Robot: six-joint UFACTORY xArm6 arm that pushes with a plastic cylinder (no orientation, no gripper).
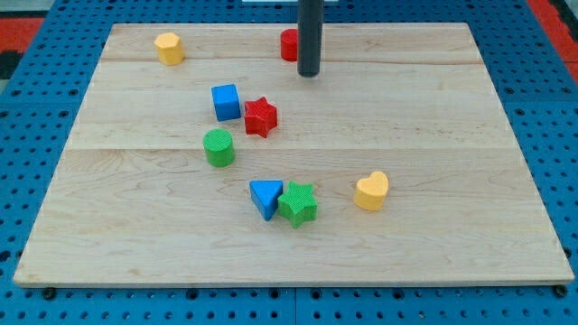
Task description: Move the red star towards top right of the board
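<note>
Red star (260,116) light, rigid, slides easily; sits below-left of my tip (309,74); no jaws, bare rod; push its lower-left face.

No readable text, label, brand, number or sign appears anywhere in the camera view. The wooden board (433,108) beneath my tip (309,74) carries only plain grain and 2 seam lines, with 0 printed marks. The blocks around my tip, including the red star (260,116) below it and to the view's left, show bare coloured faces with no lettering. My rod is uniformly dark and unmarked. The blue perforated surface (36,126) surrounding the board shows holes only, no characters.
</note>
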